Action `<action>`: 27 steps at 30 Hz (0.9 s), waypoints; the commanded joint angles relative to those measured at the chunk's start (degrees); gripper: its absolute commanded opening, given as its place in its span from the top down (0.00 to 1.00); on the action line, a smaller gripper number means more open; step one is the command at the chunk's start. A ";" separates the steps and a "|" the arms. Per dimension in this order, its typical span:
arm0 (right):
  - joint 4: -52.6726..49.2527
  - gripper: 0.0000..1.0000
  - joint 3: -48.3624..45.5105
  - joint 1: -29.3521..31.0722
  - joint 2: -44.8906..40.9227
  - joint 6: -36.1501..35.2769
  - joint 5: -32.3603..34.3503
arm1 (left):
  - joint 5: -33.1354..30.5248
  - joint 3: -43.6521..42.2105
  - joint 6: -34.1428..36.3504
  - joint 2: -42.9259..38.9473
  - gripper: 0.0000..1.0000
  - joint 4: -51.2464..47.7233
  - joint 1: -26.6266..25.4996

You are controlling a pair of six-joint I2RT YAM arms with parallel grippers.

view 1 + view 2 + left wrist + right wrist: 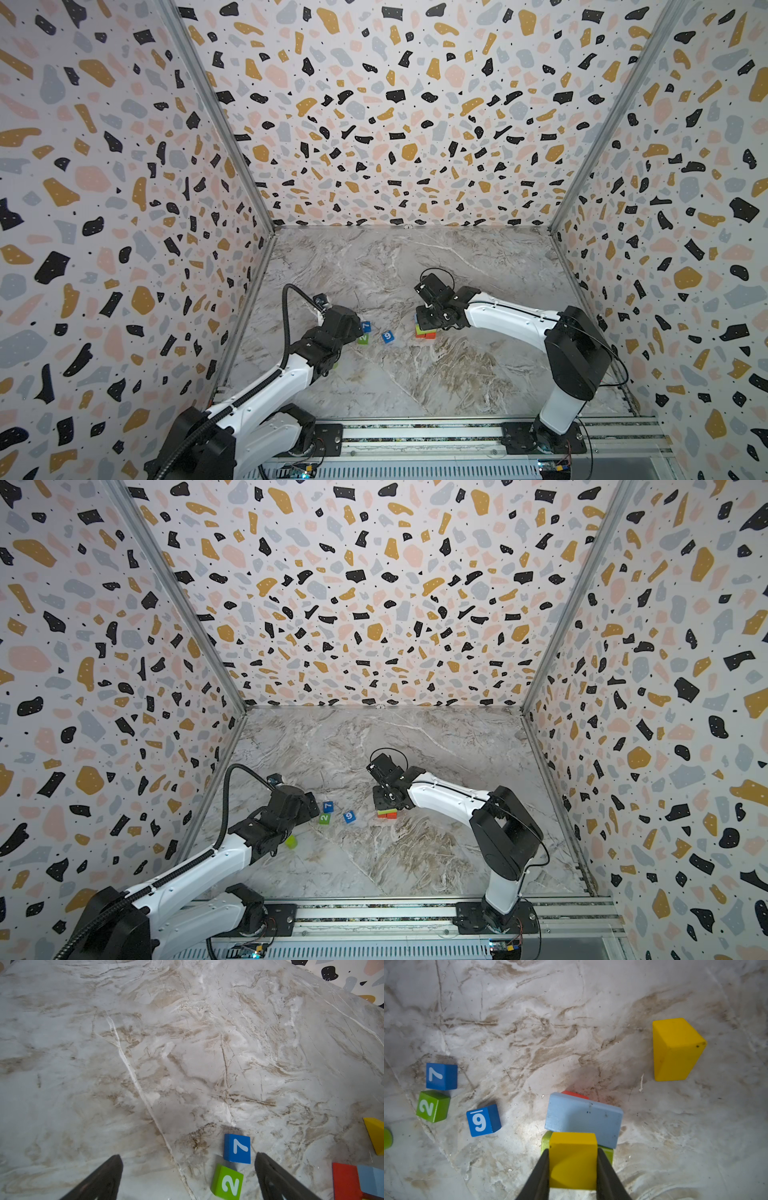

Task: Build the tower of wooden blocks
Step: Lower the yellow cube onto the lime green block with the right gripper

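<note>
wood block tower (424,334), three layers near the middle of the bench (415,382), is mid-placement: right gripper (573,1150) clamped on a yellow cube (573,1167) over its skewed light blue slab (583,1118), left gripper (188,1155) jaws wide apart and empty; next move likely calls for centring before release.

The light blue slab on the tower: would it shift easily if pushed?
Probably yes: the light blue slab lies skewed over the lime slab, so it may pivot. Its painted face looks smooth, likely slippery. It seems rigid, unlikely to bend.

Blue cubes (441,1076) (483,1120) read 7 and 9 — green cube (433,1106), 2.
</note>
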 commanded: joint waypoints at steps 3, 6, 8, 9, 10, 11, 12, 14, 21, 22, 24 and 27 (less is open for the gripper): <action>-0.07 0.67 0.00 0.30 0.26 -0.18 0.87 | -0.24 -0.75 0.51 -0.86 0.00 1.07 -0.25; -0.06 0.67 0.03 0.26 0.61 -0.28 0.75 | -0.20 -0.74 0.49 -0.86 0.00 1.07 -0.23; -0.09 0.66 0.04 0.27 0.83 -0.35 0.69 | -0.20 -0.74 0.49 -0.80 0.00 1.07 -0.24; -0.03 0.66 0.04 0.33 0.95 -0.43 0.70 | -0.22 -0.73 0.49 -0.78 0.00 1.07 -0.19; -0.08 0.66 0.12 0.29 1.04 -0.44 0.72 | -0.26 -0.67 0.49 -0.83 0.00 1.07 -0.20; 0.00 0.66 0.12 0.33 1.04 -0.41 0.70 | -0.25 -0.70 0.48 -0.86 0.00 1.07 -0.20; 0.00 0.65 0.12 0.26 1.02 -0.44 0.71 | -0.27 -0.67 0.46 -0.78 0.00 1.07 -0.18; 0.00 0.65 0.13 0.31 1.12 -0.52 0.70 | -0.31 -0.57 0.44 -0.70 0.00 0.98 -0.18; -0.11 0.63 0.64 0.32 1.30 -0.71 0.80 | -0.36 -0.39 0.58 -0.77 0.00 0.95 -0.17; -0.17 0.63 0.73 0.25 1.31 -0.71 0.79 | -0.40 -0.39 0.62 -0.77 0.00 0.82 -0.19; -0.09 0.63 0.96 0.42 1.29 -0.79 0.79 | -0.47 -0.30 0.62 -0.79 0.00 0.81 -0.19; -0.26 0.63 1.32 0.42 1.62 -0.88 0.83 | -0.52 -0.30 0.66 -0.85 0.00 0.72 -0.21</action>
